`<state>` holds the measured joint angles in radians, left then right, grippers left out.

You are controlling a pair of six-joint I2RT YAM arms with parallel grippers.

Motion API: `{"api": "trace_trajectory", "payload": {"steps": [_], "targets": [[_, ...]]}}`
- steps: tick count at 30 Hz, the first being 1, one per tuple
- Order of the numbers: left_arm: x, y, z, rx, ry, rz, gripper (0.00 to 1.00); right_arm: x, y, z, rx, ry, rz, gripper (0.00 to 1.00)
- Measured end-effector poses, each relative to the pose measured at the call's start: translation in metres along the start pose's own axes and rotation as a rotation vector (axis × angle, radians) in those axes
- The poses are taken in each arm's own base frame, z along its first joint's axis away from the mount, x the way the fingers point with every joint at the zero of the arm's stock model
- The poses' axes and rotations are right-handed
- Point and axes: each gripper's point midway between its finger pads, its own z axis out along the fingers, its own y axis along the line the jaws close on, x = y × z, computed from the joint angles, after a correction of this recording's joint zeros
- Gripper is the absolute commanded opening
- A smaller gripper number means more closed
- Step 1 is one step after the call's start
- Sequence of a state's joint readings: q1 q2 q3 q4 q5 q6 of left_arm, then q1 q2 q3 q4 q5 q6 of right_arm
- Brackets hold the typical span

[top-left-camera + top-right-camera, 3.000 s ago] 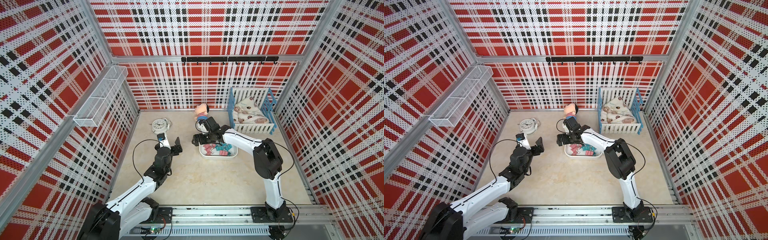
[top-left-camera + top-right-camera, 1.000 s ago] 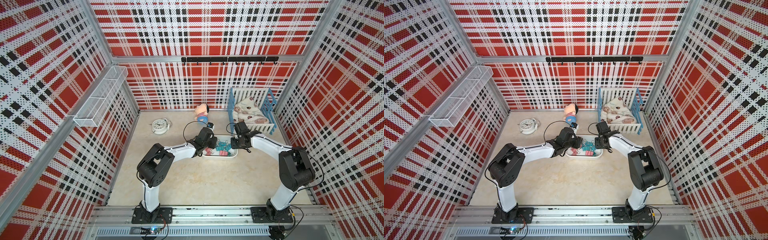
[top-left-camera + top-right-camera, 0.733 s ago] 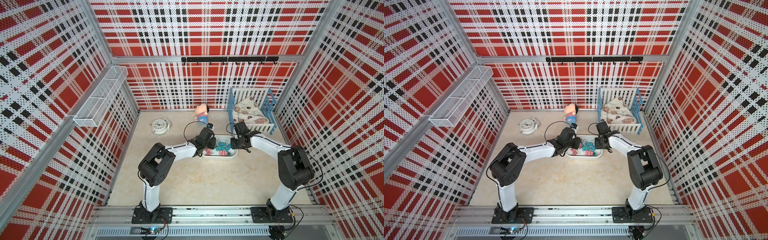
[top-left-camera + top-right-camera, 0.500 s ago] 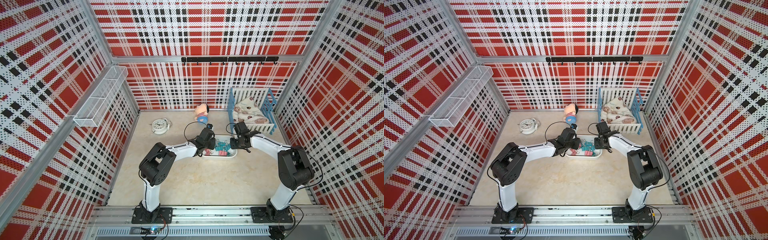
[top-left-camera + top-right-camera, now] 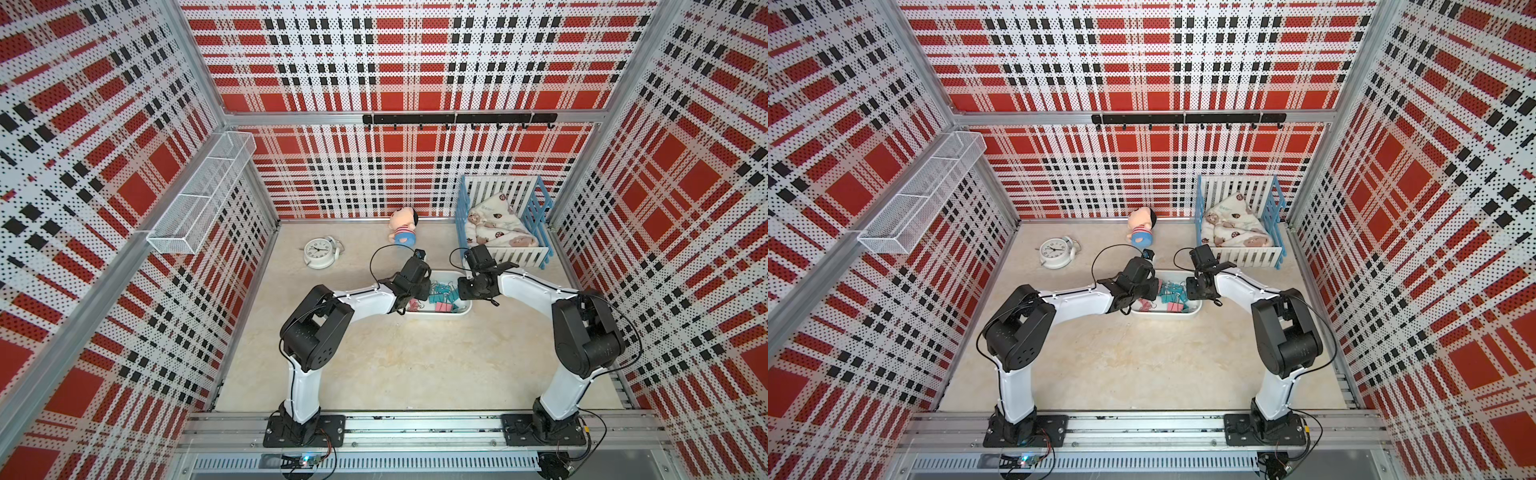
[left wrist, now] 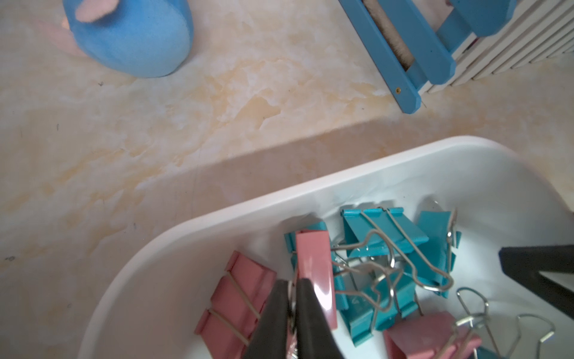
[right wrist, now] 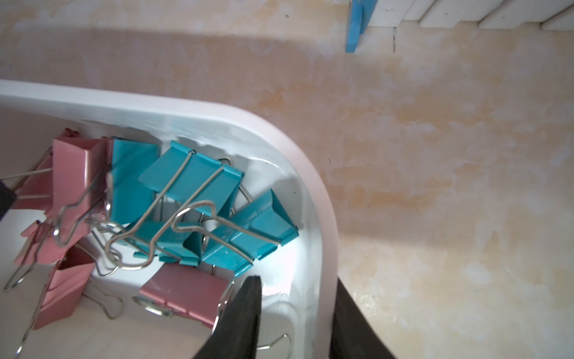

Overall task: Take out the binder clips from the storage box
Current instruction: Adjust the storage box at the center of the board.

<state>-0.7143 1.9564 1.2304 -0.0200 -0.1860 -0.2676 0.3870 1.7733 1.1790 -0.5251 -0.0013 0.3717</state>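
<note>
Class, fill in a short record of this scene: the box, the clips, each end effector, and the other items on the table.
box: white, mid-table, between the two arms
clips: pink and teal, piled in the box, none out
left end effector: shut on the wire handle of a pink clip
right end effector: part open astride the box's wall
elsewhere: clock, doll, crib

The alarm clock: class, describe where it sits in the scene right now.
In both top views the alarm clock lies at the table's far left, beside the doll and well apart from the storage box.
</note>
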Motion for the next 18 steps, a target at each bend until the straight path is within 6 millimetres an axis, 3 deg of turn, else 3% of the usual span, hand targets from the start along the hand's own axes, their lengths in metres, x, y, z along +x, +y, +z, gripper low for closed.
{"api": "trace_trajectory", "payload": {"steps": [3,10,18], "targets": [[0.000,-0.003,-0.001,-0.006,-0.005,0.018,0.00,0.001,0.002,0.001,-0.002,0.004,-0.004,0.40],[-0.003,-0.001,-0.005,-0.026,-0.018,0.035,0.00,0.005,0.006,0.004,-0.008,0.017,-0.012,0.40],[-0.032,0.008,-0.044,-0.058,-0.118,0.042,0.00,0.006,0.008,0.006,-0.014,0.023,-0.015,0.39]]}}
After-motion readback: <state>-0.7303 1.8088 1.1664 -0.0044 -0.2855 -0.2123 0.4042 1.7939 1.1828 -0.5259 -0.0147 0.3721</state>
